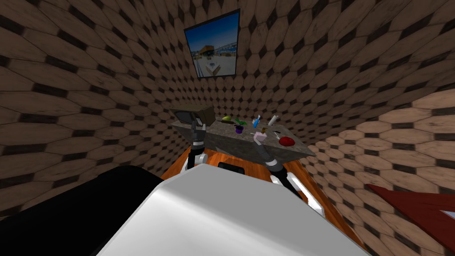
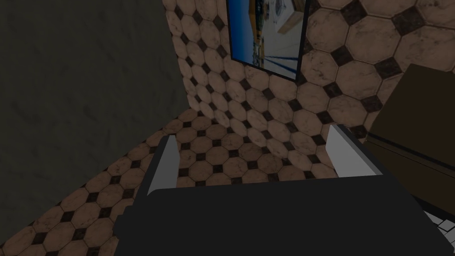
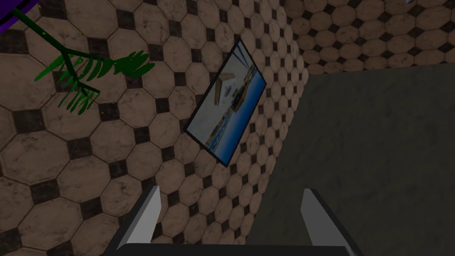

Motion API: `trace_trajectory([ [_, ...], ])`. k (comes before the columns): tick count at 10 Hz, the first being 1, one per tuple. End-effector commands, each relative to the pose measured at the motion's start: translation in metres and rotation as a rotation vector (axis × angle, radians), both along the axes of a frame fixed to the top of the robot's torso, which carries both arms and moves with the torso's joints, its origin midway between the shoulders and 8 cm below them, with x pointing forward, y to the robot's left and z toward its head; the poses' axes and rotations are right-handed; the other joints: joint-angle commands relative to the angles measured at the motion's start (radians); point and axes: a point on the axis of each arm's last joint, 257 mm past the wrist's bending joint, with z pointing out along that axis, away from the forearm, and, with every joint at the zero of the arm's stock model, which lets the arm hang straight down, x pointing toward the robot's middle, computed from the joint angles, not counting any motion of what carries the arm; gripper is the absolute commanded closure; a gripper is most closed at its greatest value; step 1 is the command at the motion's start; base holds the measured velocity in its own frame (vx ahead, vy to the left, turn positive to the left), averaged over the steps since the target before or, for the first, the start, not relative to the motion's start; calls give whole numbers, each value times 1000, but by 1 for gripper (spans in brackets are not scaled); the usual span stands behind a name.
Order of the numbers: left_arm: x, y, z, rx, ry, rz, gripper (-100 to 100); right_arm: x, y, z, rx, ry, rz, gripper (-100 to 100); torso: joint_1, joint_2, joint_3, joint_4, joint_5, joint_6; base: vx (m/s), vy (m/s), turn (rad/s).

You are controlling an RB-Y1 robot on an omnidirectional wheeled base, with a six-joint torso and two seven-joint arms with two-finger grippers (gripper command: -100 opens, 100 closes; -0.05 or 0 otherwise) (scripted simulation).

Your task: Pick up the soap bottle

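Between the right gripper's (image 3: 232,190) spread fingers nothing is held: it is open and empty, and it tilts upward toward the wall, over the task's thing. By the head view, the soap bottle (image 1: 259,137), pale pink with a brownish top, stands upright on the desk (image 1: 217,135), seemingly right at that gripper's tip and under its line of sight. That is the risk. Closing or pushing forward at this tilt would likely clip the narrow bottle and topple it toward the red round thing (image 1: 287,141) near it or the blue bottle (image 1: 256,121) behind. Farther left, a purple pot (image 1: 238,129) holds a small green plant (image 1: 240,122). Whether the dark box (image 1: 191,115) holds anything I cannot tell. Near that box, the left gripper (image 2: 252,132) is open and empty too.
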Motion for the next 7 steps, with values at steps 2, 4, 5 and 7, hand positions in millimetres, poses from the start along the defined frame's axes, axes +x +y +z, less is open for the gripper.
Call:
trace_trajectory([
  [2,0,0,0,0,0,0,0,-6,-2,-27,-92,27,36,-100,0,0,0,0,0,0,-43,-38,55],
  [4,0,0,0,0,0,0,0,-11,-4,-50,-171,51,67,-100,-1,0,0,0,0,0,-33,-49,69],
  [5,0,0,0,0,0,0,0,-17,-8,-72,-234,75,91,-100,-1,-1,0,0,0,0,-20,-55,76],
  [7,0,0,0,0,0,0,0,-24,-15,-95,-314,104,122,-100,0,-1,-1,0,0,0,-19,-43,78],
])
